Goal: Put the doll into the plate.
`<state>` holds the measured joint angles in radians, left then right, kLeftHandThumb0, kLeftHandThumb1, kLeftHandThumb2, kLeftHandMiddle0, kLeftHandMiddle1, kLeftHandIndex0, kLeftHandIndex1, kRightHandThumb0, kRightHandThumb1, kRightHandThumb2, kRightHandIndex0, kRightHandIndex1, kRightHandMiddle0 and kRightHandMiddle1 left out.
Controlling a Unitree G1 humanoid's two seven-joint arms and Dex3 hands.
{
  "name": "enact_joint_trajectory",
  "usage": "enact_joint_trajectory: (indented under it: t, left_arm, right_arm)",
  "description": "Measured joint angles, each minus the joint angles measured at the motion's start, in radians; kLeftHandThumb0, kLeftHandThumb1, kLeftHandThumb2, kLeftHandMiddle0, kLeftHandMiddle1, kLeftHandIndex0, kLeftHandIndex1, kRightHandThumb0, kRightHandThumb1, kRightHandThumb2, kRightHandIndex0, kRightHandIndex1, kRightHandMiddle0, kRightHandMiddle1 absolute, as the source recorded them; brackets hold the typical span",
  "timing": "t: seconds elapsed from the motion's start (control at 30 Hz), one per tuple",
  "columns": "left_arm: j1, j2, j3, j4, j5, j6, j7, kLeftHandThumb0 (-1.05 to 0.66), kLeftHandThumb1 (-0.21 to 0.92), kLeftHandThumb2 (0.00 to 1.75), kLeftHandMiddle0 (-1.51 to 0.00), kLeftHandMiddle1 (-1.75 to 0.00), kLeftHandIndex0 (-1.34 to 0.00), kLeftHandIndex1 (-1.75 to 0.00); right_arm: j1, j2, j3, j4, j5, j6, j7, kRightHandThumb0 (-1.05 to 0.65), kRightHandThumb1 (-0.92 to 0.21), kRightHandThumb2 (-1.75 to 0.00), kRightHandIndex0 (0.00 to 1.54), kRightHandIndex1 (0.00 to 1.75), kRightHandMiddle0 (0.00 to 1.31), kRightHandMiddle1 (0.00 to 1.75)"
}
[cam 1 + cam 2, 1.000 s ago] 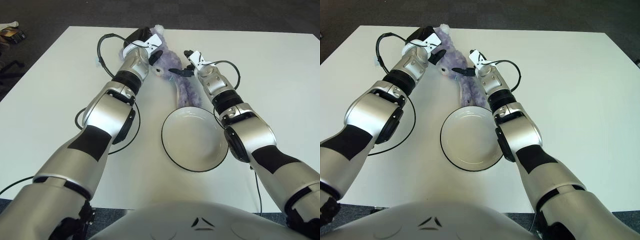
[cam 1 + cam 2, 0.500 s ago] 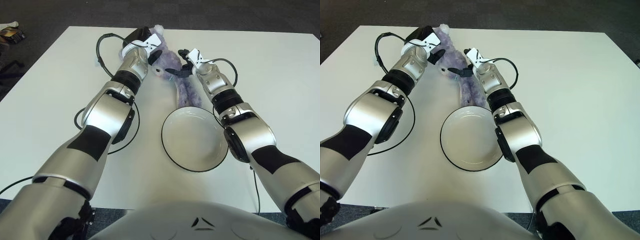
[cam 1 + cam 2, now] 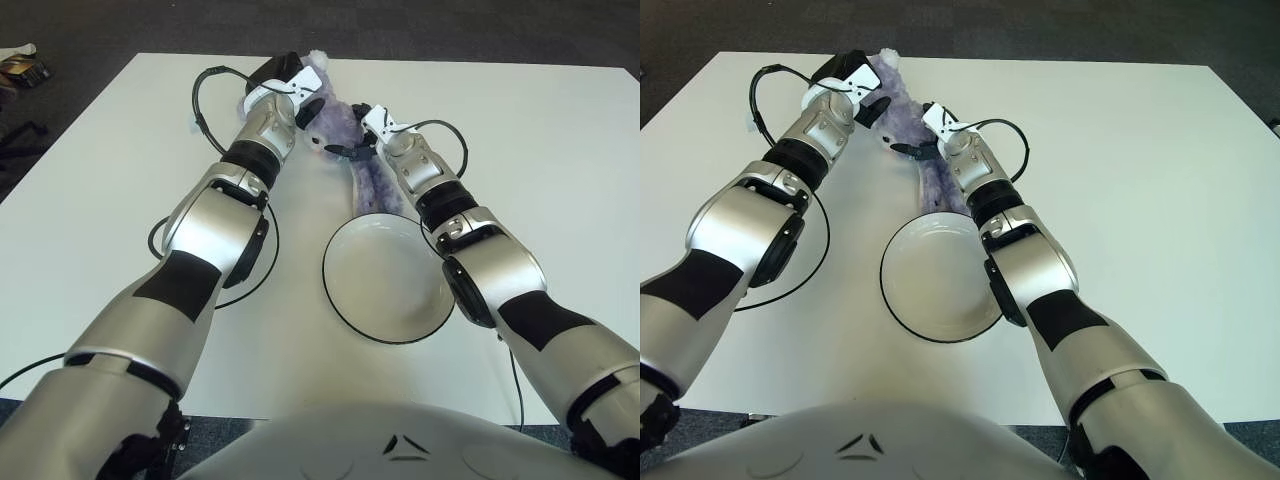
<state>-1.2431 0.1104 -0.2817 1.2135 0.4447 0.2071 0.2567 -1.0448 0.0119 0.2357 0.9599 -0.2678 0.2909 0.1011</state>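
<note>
Both hands, left hand (image 3: pixel 292 97) and right hand (image 3: pixel 362 133), are at the purple doll (image 3: pixel 345 130), seemingly gathering it for the plate (image 3: pixel 345 297) nearby.

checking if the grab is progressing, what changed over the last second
The right robot hand slid toward the robot's left across the purple plush doll, and now sits over the doll's middle, close to the left robot hand. Whether it has taken hold cannot be told. The left robot hand stayed at the doll's body, the doll lies where it was on the table, and the white plate is unmoved and empty.
</note>
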Motion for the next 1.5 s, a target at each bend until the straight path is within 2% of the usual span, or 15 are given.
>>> enact_joint_trajectory:
  t: [0.07, 0.17, 0.37, 0.47, 0.57, 0.63, 0.67, 0.73, 0.77, 0.8, 0.87, 0.97, 1.07, 1.27, 1.5]
  left_arm:
    - [0.0, 0.0, 0.0, 0.0, 0.0, 0.005, 0.001, 0.0, 0.21, 1.32, -0.68, -1.54, -0.67, -1.59]
    - [0.0, -0.001, -0.002, 0.0, 0.001, 0.009, 0.003, 0.0, 0.22, 1.28, -0.7, -1.51, -0.66, -1.56]
    - [0.0, -0.002, -0.004, -0.005, 0.002, 0.011, 0.003, 0.0, 0.25, 1.24, -0.73, -1.49, -0.63, -1.53]
    - [0.0, -0.002, -0.006, -0.01, 0.004, 0.018, 0.005, 0.0, 0.26, 1.22, -0.75, -1.47, -0.62, -1.52]
    - [0.0, -0.003, -0.007, -0.015, 0.005, 0.023, 0.008, 0.0, 0.26, 1.21, -0.76, -1.47, -0.62, -1.5]
    - [0.0, -0.004, -0.008, -0.019, 0.005, 0.026, 0.01, 0.0, 0.26, 1.21, -0.75, -1.49, -0.63, -1.47]
    - [0.0, -0.004, -0.008, -0.021, 0.005, 0.026, 0.011, 0.0, 0.26, 1.21, -0.75, -1.49, -0.63, -1.47]
    - [0.0, -0.004, -0.009, -0.025, 0.005, 0.026, 0.012, 0.0, 0.26, 1.21, -0.75, -1.51, -0.64, -1.45]
    - [0.0, -0.004, -0.009, -0.027, 0.005, 0.026, 0.013, 0.0, 0.26, 1.21, -0.75, -1.51, -0.64, -1.45]
    - [0.0, -0.004, -0.009, -0.029, 0.005, 0.026, 0.013, 0.0, 0.26, 1.21, -0.75, -1.52, -0.64, -1.43]
    - [0.0, -0.003, -0.01, -0.034, 0.005, 0.026, 0.014, 0.0, 0.25, 1.22, -0.75, -1.52, -0.65, -1.44]
    - [0.001, -0.003, -0.01, -0.04, 0.005, 0.026, 0.014, 0.0, 0.24, 1.23, -0.75, -1.52, -0.66, -1.44]
    - [0.001, -0.003, -0.01, -0.044, 0.005, 0.025, 0.013, 0.0, 0.24, 1.24, -0.75, -1.53, -0.66, -1.44]
    - [0.001, -0.003, -0.008, -0.055, 0.004, 0.025, 0.013, 0.0, 0.24, 1.24, -0.71, -1.54, -0.69, -1.44]
    - [0.001, -0.003, -0.001, -0.064, 0.004, 0.025, 0.013, 0.0, 0.26, 1.21, -0.68, -1.53, -0.7, -1.44]
  right_arm:
    - [-0.003, 0.005, 0.0, 0.014, 0.0, -0.011, -0.011, -0.81, -0.57, -0.58, 0.11, 0.65, 0.0, 0.04]
    - [-0.008, 0.015, 0.003, 0.039, -0.004, -0.031, -0.039, -0.75, -0.54, -0.61, 0.14, 0.62, 0.0, 0.13]
    - [-0.008, 0.033, 0.009, 0.081, -0.025, -0.074, -0.102, -0.62, -0.45, -0.73, 0.2, 0.68, 0.0, 0.39]
    - [-0.008, 0.039, 0.009, 0.097, -0.028, -0.09, -0.13, -0.54, -0.39, -0.82, 0.23, 0.76, 0.0, 0.57]
    - [-0.008, 0.041, 0.009, 0.111, -0.03, -0.103, -0.154, -0.39, -0.29, -0.98, 0.27, 0.88, 0.0, 0.81]
    - [-0.008, 0.041, 0.008, 0.122, -0.032, -0.116, -0.17, -0.19, -0.19, -1.16, 0.29, 1.03, 0.0, 1.03]
    - [-0.008, 0.041, 0.008, 0.127, -0.032, -0.12, -0.178, -0.15, -0.17, -1.19, 0.29, 1.07, 0.0, 1.07]
    - [-0.008, 0.041, 0.008, 0.136, -0.034, -0.128, -0.189, -0.04, -0.12, -1.28, 0.31, 1.26, 0.0, 1.23]
    - [-0.009, 0.041, 0.008, 0.141, -0.035, -0.13, -0.196, -0.04, -0.12, -1.28, 0.31, 1.26, 0.0, 1.23]
    - [-0.009, 0.041, 0.008, 0.145, -0.036, -0.13, -0.201, 0.18, -0.3, -1.11, 0.45, 1.39, 0.0, 1.37]
    - [-0.012, 0.04, 0.008, 0.155, -0.037, -0.133, -0.213, 0.3, -0.37, -1.06, 0.54, 1.47, 0.06, 1.54]
    - [-0.019, 0.039, 0.008, 0.167, -0.038, -0.133, -0.226, 0.39, -0.4, -1.06, 0.6, 1.53, 0.16, 1.68]
    - [-0.025, 0.036, 0.007, 0.176, -0.038, -0.133, -0.237, 0.42, -0.4, -1.09, 0.61, 1.57, 0.24, 1.72]
    - [-0.028, 0.037, -0.025, 0.183, -0.021, -0.133, -0.26, 0.45, -0.35, -1.24, 0.59, 1.71, 0.51, 1.74]
    - [-0.027, 0.04, -0.071, 0.202, 0.006, -0.136, -0.292, 0.48, -0.29, -1.34, 0.63, 1.74, 0.7, 1.75]
